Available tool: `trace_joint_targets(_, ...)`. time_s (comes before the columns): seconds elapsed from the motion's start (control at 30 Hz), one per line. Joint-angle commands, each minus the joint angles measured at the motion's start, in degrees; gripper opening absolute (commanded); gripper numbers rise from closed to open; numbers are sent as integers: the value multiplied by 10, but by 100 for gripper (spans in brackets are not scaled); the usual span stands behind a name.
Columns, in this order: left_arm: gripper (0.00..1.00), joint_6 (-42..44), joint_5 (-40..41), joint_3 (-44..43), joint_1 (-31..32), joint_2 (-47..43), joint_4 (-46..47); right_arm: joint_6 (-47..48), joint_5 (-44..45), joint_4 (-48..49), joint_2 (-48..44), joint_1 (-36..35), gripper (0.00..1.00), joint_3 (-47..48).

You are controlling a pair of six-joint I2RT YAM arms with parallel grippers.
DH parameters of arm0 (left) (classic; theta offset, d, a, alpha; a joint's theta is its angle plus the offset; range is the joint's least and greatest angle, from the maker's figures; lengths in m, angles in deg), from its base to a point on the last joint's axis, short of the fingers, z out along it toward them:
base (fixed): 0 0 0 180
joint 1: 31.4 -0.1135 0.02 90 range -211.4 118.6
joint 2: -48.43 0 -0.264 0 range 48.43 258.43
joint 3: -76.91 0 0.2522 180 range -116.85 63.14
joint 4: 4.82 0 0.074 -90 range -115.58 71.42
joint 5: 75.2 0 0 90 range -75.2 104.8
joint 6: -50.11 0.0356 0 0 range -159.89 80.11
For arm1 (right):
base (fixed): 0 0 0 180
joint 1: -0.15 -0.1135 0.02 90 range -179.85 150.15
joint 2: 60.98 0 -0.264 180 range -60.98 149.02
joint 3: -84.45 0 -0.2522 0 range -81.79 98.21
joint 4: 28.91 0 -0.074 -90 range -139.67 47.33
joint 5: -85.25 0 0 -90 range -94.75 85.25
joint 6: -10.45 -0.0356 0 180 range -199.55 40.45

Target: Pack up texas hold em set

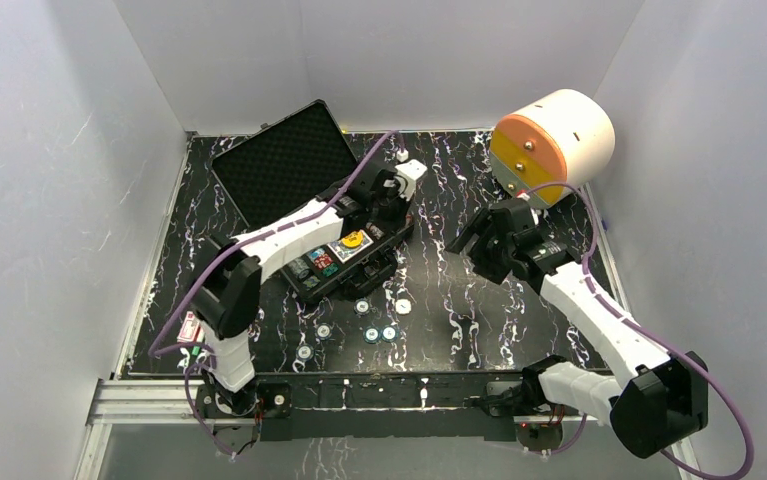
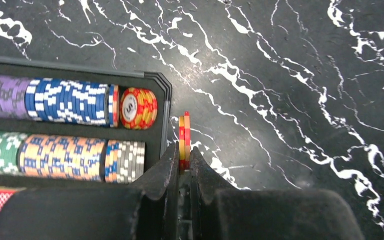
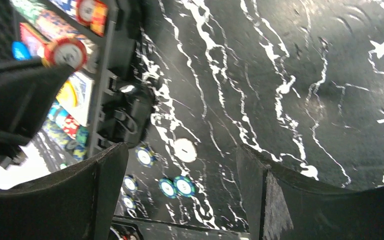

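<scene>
The black case [image 1: 284,165] lies open at the back left, its tray [image 2: 162,90] holding rows of poker chips [image 2: 69,102] and a yellow button [image 1: 353,239]. My left gripper [image 1: 399,185] is shut on two red-and-yellow chips [image 2: 183,132] held on edge, just outside the tray's corner and above the table; its jaws show in the left wrist view [image 2: 183,154]. Several loose chips [image 1: 371,334] and a white disc [image 1: 402,306] lie in front of the case. My right gripper [image 1: 484,240] is open and empty above the table [image 3: 179,147], right of the case.
A big white cylinder with orange-yellow drawers [image 1: 554,140] lies at the back right. The black marbled table [image 1: 459,200] is walled on three sides. In the right wrist view the loose chips [image 3: 184,186] and white disc [image 3: 185,150] lie near the front edge.
</scene>
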Motion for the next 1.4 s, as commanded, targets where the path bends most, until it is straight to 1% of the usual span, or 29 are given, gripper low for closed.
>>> trace_joint_targets(0.0,0,46,0,-75,1,38,-47,-5,-5,-7,-26,3,86,-32)
trace_joint_targets(0.13,0,50,-2,-103,1,74,-56,-13,-20,-3,-29,3,85,-51)
trace_joint_targets(0.27,0,50,15,-112,1,93,-58,-14,-24,-2,-29,4,84,-55)
trace_joint_targets(0.4,0,48,23,-110,1,100,-55,-13,-23,-2,-29,3,84,-54)
trace_joint_targets(0.6,0,51,65,-110,0,105,-54,-16,-26,-3,-24,3,84,-52)
trace_joint_targets(0.93,0,52,105,-120,0,121,-55,-17,-24,-6,-24,3,84,-52)
trace_joint_targets(1.0,0,51,94,-122,0,116,-54,-17,-26,-5,-23,3,84,-51)
trace_joint_targets(1.17,0,47,26,-121,-1,98,-53,-17,-29,-4,-22,3,83,-50)
trace_joint_targets(1.37,0,43,6,-119,0,93,-49,-17,-32,-4,-22,4,83,-50)
